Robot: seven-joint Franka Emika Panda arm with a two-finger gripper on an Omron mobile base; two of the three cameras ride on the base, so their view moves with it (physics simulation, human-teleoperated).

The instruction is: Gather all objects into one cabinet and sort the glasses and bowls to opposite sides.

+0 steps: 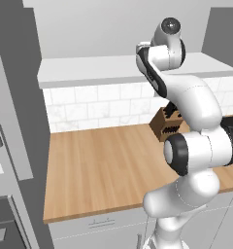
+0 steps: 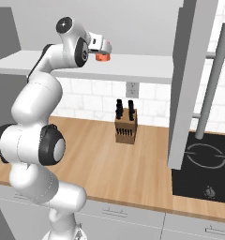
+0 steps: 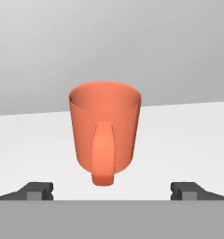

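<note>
Kitchen, wall-cabinet level: your arm is reaching up w/ elbow bent over the wooden counter (image 2: 133,164), wrist turned level so the gripper (image 3: 112,191) is pointing straight at the orange-red cup (image 3: 105,130). Jaws are standing spread as wide as they go, gripping nothing; in the hand view the two dark fingertips (image 3: 37,190) are sitting far out at either side, w/ the cup centred in the gap between them but apart from both. The cup is standing upright on the white shelf board (image 3: 188,140), its handle facing the camera, mouth up; you can't see far enough down inside to tell if anything's in it. From the right base view the cup (image 2: 102,56) is showing as a small orange patch just beyond the hand, on the shelf (image 2: 142,63) above the tiled backsplash. Below, a knife block (image 2: 125,126) w/ dark handles is sitting on the counter near the wall, well apart from the cup. At right, a tall grey cabinet door (image 2: 189,84) w/ a long bar handle (image 2: 213,79) is hanging beside the black cooktop (image 2: 203,168).
</note>
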